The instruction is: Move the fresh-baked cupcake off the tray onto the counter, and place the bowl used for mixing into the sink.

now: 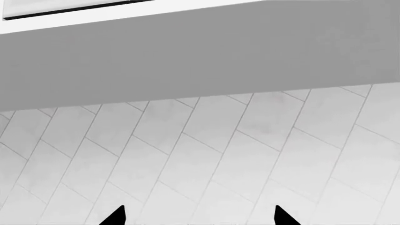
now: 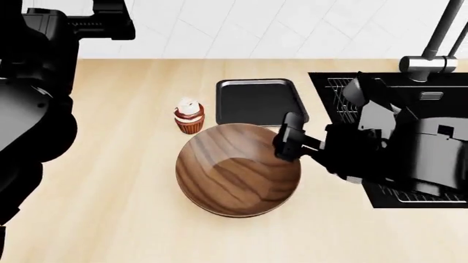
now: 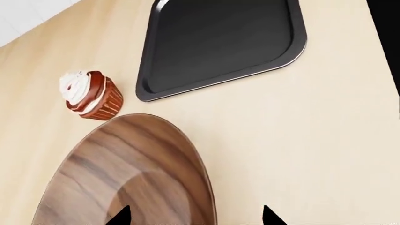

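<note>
The cupcake [image 2: 189,116] [image 3: 92,95] stands upright on the beige counter [image 2: 117,181], just left of the black tray [image 2: 257,101] [image 3: 222,44], which holds nothing. The wooden bowl [image 2: 238,170] [image 3: 125,173] sits on the counter in front of the tray. My right gripper [image 2: 286,139] [image 3: 195,216] is open at the bowl's right side, and the bowl's rim runs between its two fingertips. My left gripper [image 1: 200,216] is open with nothing in it, raised and facing a white tiled wall; none of the task's things show in the left wrist view.
The black sink [image 2: 325,82] lies at the right, largely covered by my right arm, with a wire rack [image 2: 338,98] inside and a grey faucet [image 2: 430,60] behind. My left arm [image 2: 36,87] fills the left edge. White tiled wall [image 2: 256,27] backs the counter.
</note>
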